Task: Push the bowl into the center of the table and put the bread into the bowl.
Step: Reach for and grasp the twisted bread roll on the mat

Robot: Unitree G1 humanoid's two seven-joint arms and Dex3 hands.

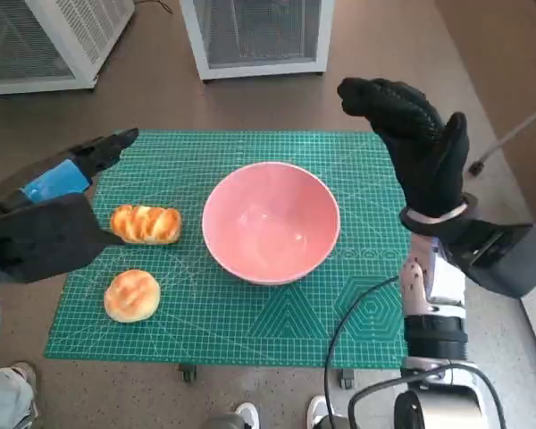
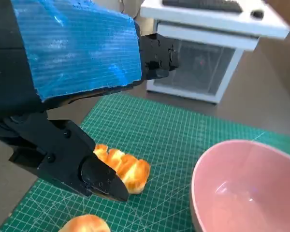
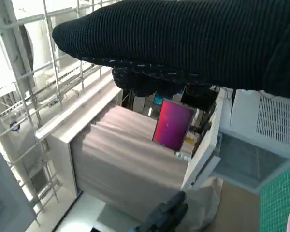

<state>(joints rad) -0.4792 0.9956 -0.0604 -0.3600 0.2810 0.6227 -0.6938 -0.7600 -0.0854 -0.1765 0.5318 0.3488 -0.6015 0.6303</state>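
Observation:
A pink bowl stands empty near the middle of the green cutting mat; its rim also fills a corner of the left wrist view. An oblong braided bread lies to the left of the bowl, and a round bun lies nearer the front. My left hand hovers over the mat's left edge beside the braided bread, holding nothing, fingers apart. My right hand is raised above the mat's right side, fingers together and curled and empty.
White cabinets stand on the floor beyond the table, another at the far left. A cable runs over the mat's front right. Shoes show below the table's front edge.

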